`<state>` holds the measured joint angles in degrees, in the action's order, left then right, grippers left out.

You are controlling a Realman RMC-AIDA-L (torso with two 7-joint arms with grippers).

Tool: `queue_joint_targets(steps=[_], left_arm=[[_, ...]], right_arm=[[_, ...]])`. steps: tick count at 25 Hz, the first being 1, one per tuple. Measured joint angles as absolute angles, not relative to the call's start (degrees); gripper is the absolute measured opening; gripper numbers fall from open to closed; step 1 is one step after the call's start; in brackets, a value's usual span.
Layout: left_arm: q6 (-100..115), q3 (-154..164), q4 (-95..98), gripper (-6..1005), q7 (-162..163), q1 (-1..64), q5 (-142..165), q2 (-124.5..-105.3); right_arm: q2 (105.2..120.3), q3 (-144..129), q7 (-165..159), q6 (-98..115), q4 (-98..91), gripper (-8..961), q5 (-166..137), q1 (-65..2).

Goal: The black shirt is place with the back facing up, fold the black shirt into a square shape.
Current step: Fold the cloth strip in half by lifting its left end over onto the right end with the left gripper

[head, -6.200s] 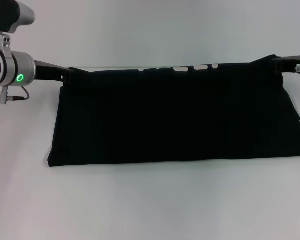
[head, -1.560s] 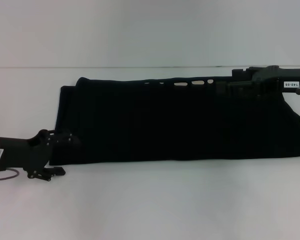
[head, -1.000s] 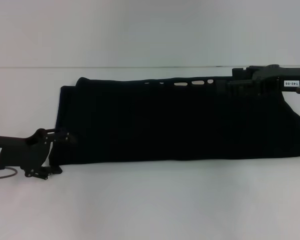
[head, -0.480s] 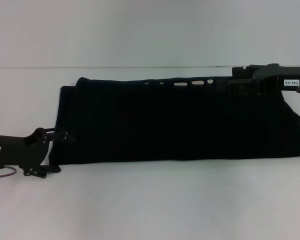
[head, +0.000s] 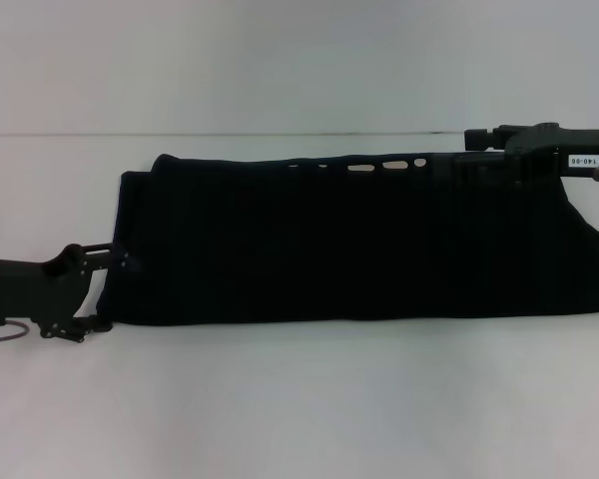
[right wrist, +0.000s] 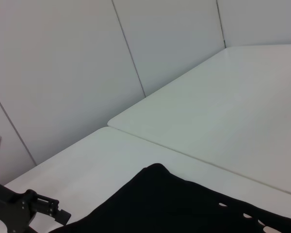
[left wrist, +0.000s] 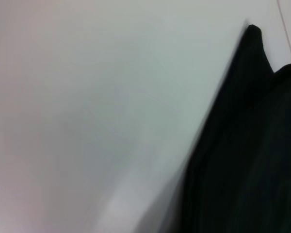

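The black shirt (head: 359,244) lies flat on the white table as a long folded band, with bits of whitish lettering (head: 360,168) showing along its far edge. My left gripper (head: 108,291) sits low at the shirt's near left corner, its fingers spread open beside the cloth edge. My right gripper (head: 471,136) hovers just past the shirt's far right edge, seen side-on. In the left wrist view only the shirt's edge (left wrist: 247,145) and bare table show. The right wrist view looks across the shirt's far left corner (right wrist: 157,174) to the left gripper (right wrist: 26,206).
The white table (head: 299,409) stretches wide in front of the shirt. A seam (head: 230,134) runs across it behind the shirt. Pale wall panels (right wrist: 63,73) stand beyond the table's far left side.
Both grippers held the far edge earlier; the shirt now lies flat. The left gripper has moved from the far left corner toward the near left corner. The right gripper has risen off the far right edge.
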<state>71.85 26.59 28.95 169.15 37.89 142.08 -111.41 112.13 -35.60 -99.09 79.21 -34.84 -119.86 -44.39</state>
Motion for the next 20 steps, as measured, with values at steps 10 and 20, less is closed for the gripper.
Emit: queue_joint_targets(steps=[10,20], left_arm=[[72.0,26.6,28.7,902,168.2,39.0,141.9,-111.45],[72.1,27.6,28.7,883,164.0,39.3,141.7,-111.31]], right_arm=[[112.13,-35.6,-99.1,79.1,-34.8,916,-119.9,-44.4],[112.14,-35.6,-99.0,79.1,-34.8,915,-119.9,-44.4]])
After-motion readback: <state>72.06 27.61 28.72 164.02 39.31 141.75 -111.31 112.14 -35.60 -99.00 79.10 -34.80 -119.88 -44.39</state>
